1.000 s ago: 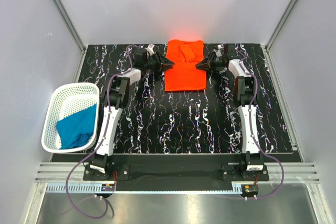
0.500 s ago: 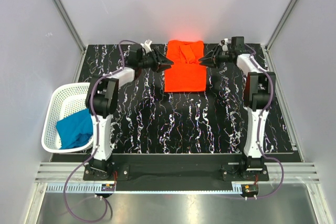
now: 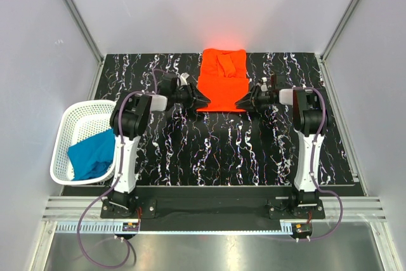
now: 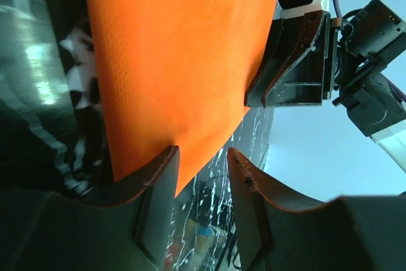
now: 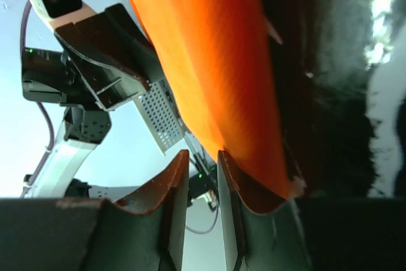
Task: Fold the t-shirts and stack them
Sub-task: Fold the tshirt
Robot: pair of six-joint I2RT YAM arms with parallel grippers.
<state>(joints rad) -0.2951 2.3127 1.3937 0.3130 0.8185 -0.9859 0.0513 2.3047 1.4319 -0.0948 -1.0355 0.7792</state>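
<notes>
Top external view: your orange-red t-shirt (image 3: 222,84) is lying as a flat rectangle on the black marbled table (image 3: 190,150), up at the top centre of the frame. The left tool (image 3: 202,101) sits right at the shirt's lower left corner and the right tool (image 3: 243,101) at its lower right corner. They point inward at each other with the bottom hem between them. The teal t-shirt (image 3: 94,155) is bunched up in the white basket (image 3: 89,111) at the left edge of the frame, well apart from both tools.

Left wrist view: the fingers (image 4: 158,182) are a modest gap apart, and the orange corner comes down into that gap, its tip between the two fingertips. It doesn't look pinched, since there's open space beside the cloth. You can see the right tool at the upper right, against the far edge of the shirt.

Right wrist view: that tool is narrow, just a slit, with background showing through it. The orange cloth runs along the outer side of the right-hand finger, touching it. You can see that no cloth is in the slit.
</notes>
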